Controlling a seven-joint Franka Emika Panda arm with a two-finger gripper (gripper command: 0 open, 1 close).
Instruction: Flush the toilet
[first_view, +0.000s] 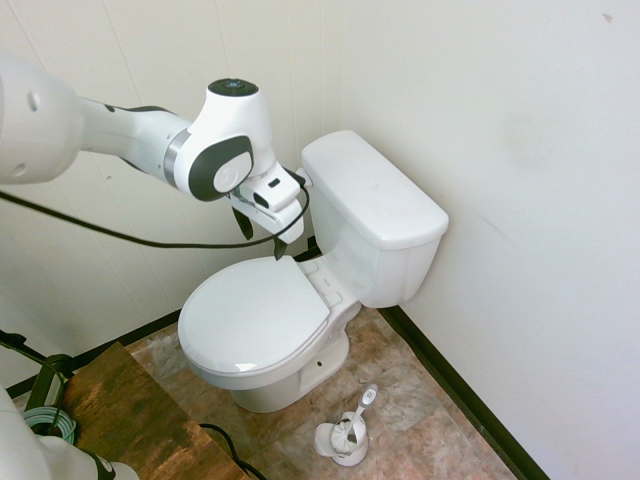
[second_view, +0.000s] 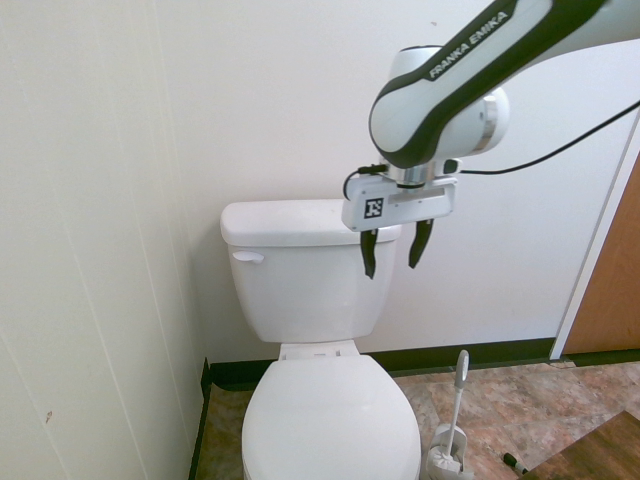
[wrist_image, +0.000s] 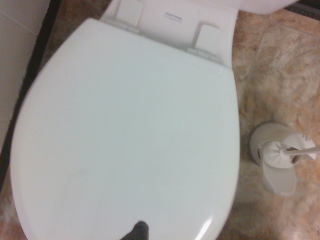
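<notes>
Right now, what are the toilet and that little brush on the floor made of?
The toilet looks like glossy white ceramic: hard and smooth, with soft reflections. Its seat lid may be plastic, slightly duller. The toilet brush and its holder look like white plastic, though too small to be sure.

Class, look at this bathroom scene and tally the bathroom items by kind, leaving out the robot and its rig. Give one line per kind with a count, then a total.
Toilet: 1
Toilet brush: 1
Brush holder: 1
Total: 3
</notes>
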